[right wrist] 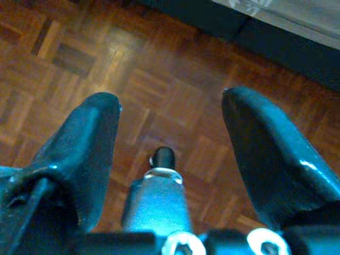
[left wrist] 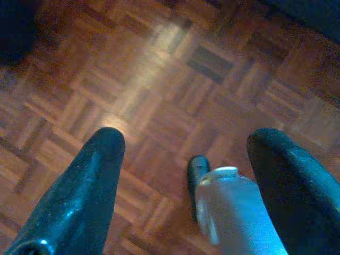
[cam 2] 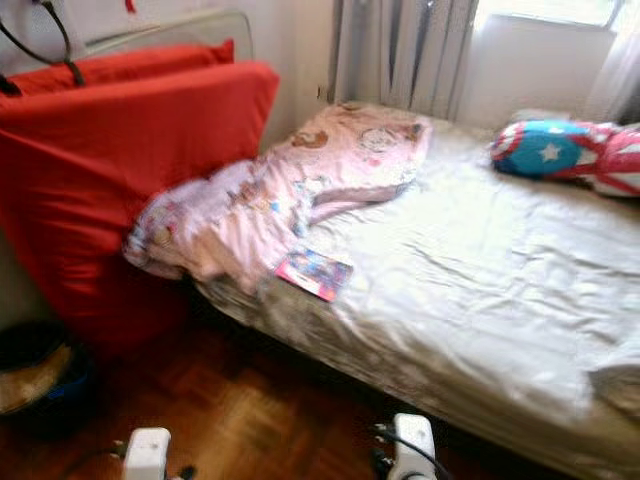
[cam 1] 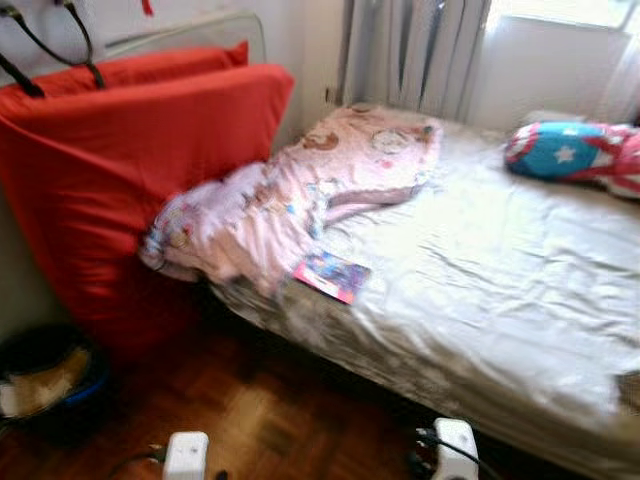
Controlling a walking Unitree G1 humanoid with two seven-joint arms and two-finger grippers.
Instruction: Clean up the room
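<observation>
Approach step, nothing in hand — left gripper (left wrist: 180,159) and right gripper (right wrist: 170,133) hang wide open, empty, over parquet; blanket (cam 1: 290,195) heaped at bed's (cam 1: 500,290) 10 o'clock corner, booklet (cam 1: 331,276) beside — next move probably a reach there.

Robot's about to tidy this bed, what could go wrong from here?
The small booklet lies near the mattress edge, beside the pink blanket; pulling the blanket might flick it onto the floor. The blanket hangs over the bed's corner against the red cushion, so a tug may drag it off.
</observation>
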